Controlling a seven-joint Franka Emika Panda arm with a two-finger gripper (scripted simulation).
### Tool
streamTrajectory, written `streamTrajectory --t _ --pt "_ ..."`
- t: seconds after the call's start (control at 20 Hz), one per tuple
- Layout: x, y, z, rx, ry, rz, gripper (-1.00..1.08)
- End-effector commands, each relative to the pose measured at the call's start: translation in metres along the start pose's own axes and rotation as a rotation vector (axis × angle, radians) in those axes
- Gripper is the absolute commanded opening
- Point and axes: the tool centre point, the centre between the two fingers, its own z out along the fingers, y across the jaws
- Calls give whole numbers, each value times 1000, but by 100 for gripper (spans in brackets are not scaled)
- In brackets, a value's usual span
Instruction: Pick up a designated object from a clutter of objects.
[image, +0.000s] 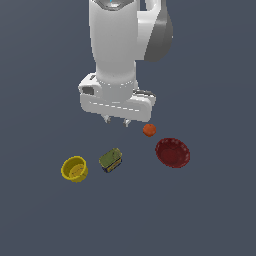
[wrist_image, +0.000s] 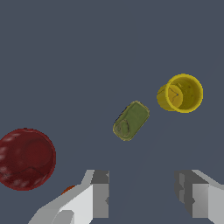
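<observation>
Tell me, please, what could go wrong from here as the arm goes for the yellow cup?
The open gripper hangs above the clutter, not over the yellow cup. The olive can lies close beside the cup, so a descending finger might nudge it. The cup's thick rim and tapered sides could let it slip from a rim pinch.

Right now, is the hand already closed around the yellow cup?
No. In the wrist view the hand is open with nothing between its fingers, and the yellow cup sits apart from it, past the green can.
</observation>
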Motion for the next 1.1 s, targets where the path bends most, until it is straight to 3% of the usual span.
streamTrajectory --t 0.0,1.05 --pt "7 9 13 -5 12 64 28" --pt "49 108 138 -61 167 679 28"
